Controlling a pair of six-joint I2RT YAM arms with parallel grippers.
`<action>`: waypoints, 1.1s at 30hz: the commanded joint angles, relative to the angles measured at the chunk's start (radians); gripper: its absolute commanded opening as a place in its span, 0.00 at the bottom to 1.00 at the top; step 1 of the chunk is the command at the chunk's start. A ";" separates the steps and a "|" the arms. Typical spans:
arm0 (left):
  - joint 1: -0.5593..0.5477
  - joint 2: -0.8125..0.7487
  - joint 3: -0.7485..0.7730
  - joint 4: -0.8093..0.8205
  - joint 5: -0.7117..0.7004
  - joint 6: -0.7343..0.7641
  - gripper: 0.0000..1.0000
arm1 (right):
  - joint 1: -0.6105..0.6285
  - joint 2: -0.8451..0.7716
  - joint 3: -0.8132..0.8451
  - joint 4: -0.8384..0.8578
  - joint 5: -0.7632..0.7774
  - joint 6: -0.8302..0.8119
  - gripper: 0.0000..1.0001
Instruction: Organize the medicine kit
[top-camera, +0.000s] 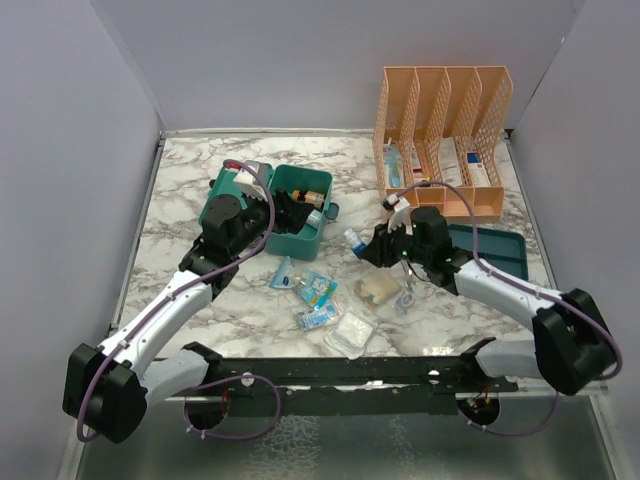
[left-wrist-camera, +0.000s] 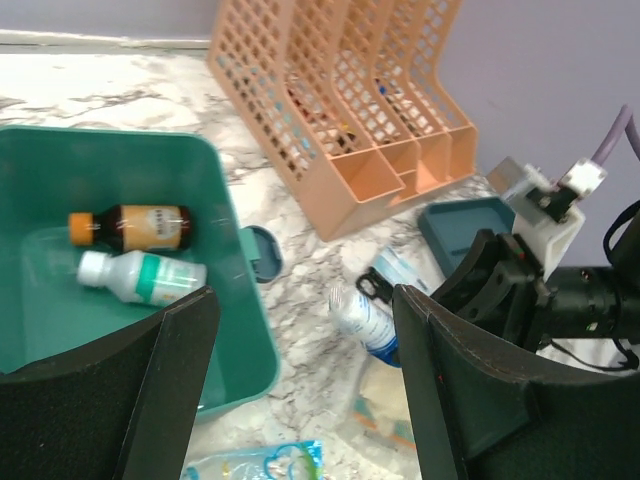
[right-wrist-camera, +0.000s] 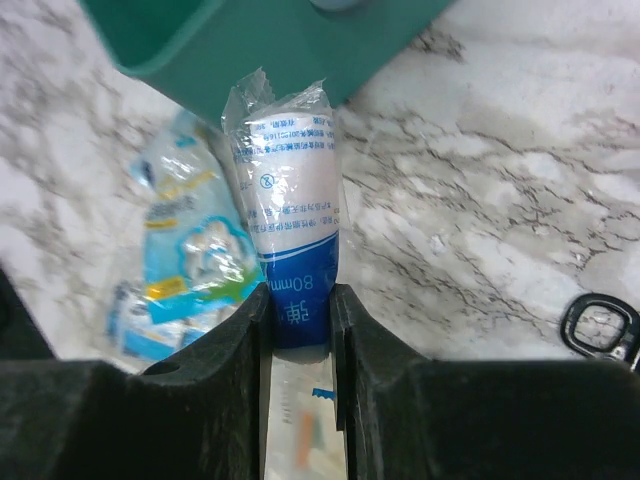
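The medicine kit (top-camera: 298, 244) is a teal box standing open at the table's middle left, and its wall (left-wrist-camera: 232, 300) also shows in the left wrist view. A brown bottle (left-wrist-camera: 140, 227) and a white bottle with a green label (left-wrist-camera: 140, 277) lie inside. My left gripper (top-camera: 285, 210) hovers over the box, open and empty (left-wrist-camera: 303, 305). Just right of the kit, my right gripper (top-camera: 366, 248) is shut on the blue end of a wrapped white-and-blue roll (right-wrist-camera: 288, 190), its jaws (right-wrist-camera: 298, 300) pressing both sides. The roll (left-wrist-camera: 365, 318) points toward the kit's corner (right-wrist-camera: 250, 50).
An orange mesh file organizer (top-camera: 440, 130) stands at the back right, a dark teal tray (top-camera: 497, 250) in front of it. Blue sachets (top-camera: 310, 286), a clear packet (top-camera: 350, 331) and a beige pad (top-camera: 380, 288) lie near the front. A black ring (right-wrist-camera: 600, 325) rests on the marble.
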 joint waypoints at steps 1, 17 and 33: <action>0.003 0.017 0.026 0.122 0.182 -0.063 0.73 | 0.005 -0.170 -0.013 0.136 -0.046 0.209 0.18; 0.001 0.096 0.077 0.370 0.344 -0.467 0.71 | 0.005 -0.220 0.077 0.457 -0.205 0.557 0.18; -0.084 0.144 0.034 0.427 0.330 -0.491 0.54 | 0.005 -0.127 0.077 0.589 -0.297 0.653 0.18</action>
